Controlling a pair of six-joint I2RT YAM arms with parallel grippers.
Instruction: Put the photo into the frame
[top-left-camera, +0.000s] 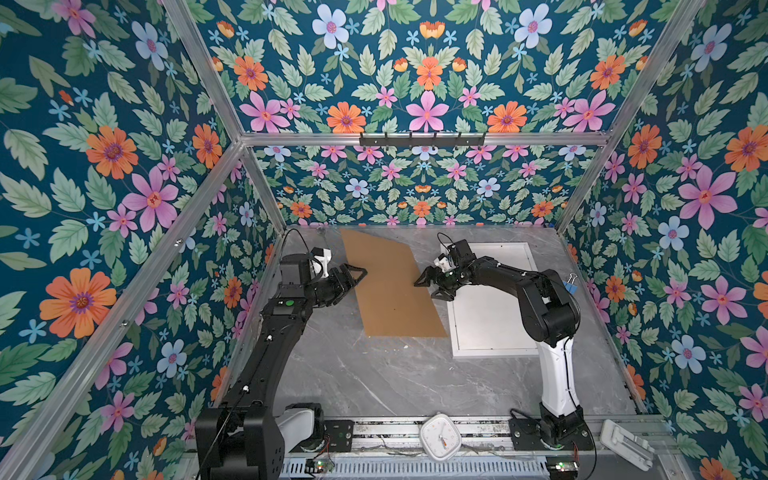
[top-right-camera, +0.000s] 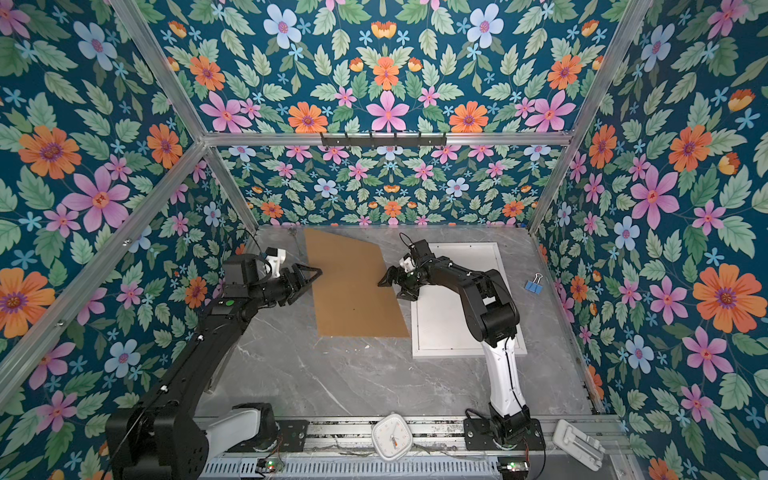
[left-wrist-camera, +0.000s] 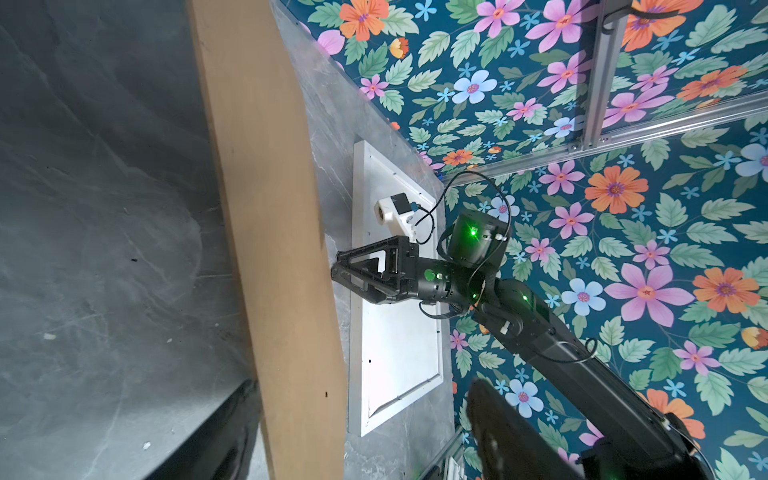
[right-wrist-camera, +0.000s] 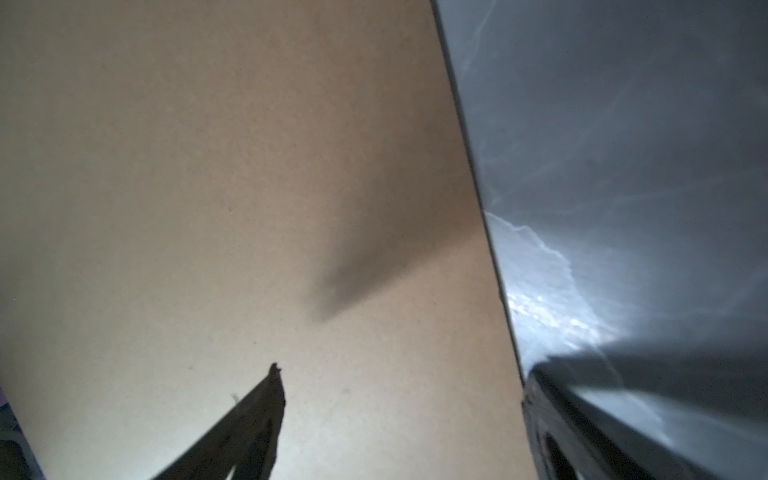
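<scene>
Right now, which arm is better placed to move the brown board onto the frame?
Right, probably. The right gripper is open at the brown board's edge nearest the frame, its arm over it; the left gripper is at the opposite edge.

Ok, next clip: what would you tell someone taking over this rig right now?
Left gripper: open, jaws astride the left edge of the brown backing board.
Right gripper: open at the board's right edge, gripping nothing.
The frame lies on the right under the right arm, with a white sheet inside it.
The photo's printed side shows nowhere; the sheet may be its back, but I cannot tell.
Left to do: confirm the photo is in, then probably set the board into the frame.
</scene>
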